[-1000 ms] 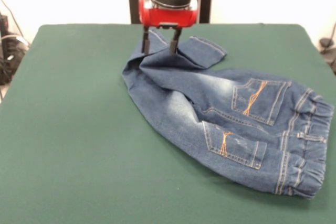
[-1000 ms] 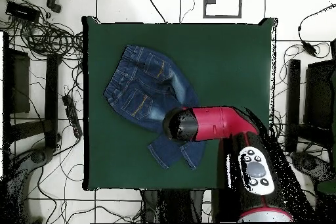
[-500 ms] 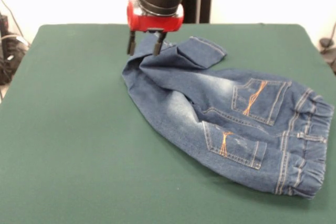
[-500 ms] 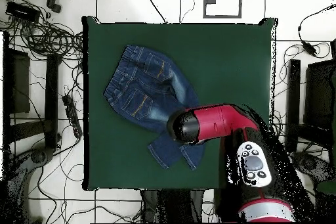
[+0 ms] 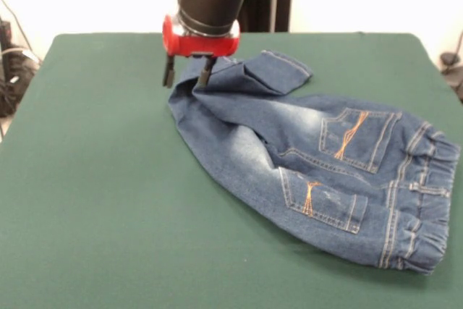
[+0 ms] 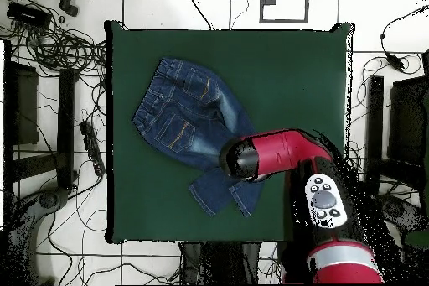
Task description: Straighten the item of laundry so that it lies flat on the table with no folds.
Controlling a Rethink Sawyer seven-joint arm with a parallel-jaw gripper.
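The item of laundry point(image 5: 311, 164), a small pair of blue jeans, lies on the right half of the green table point(image 5: 94, 179), back pockets up. Its gathered waistband is at the near right. The legs run toward the far middle and are bunched there, with one hem folded back over the cloth. My gripper point(image 5: 188, 75) hangs open over the far left tip of the legs. Its left finger stands over bare table and its right finger is at the denim's edge, with nothing held. In the overhead view the red arm point(image 6: 268, 155) covers the gripper, over the jeans' legs.
Green table point(image 6: 293, 81) stretches wide on the side away from the jeans. Cables point(image 6: 59, 48) and dark stands point(image 6: 21, 102) lie on the tiled floor around the table's edges.
The gripper has slid leftward in the front view and dropped a little, from over the folded leg ends to the jeans' left tip. It stays open. The jeans have not moved.
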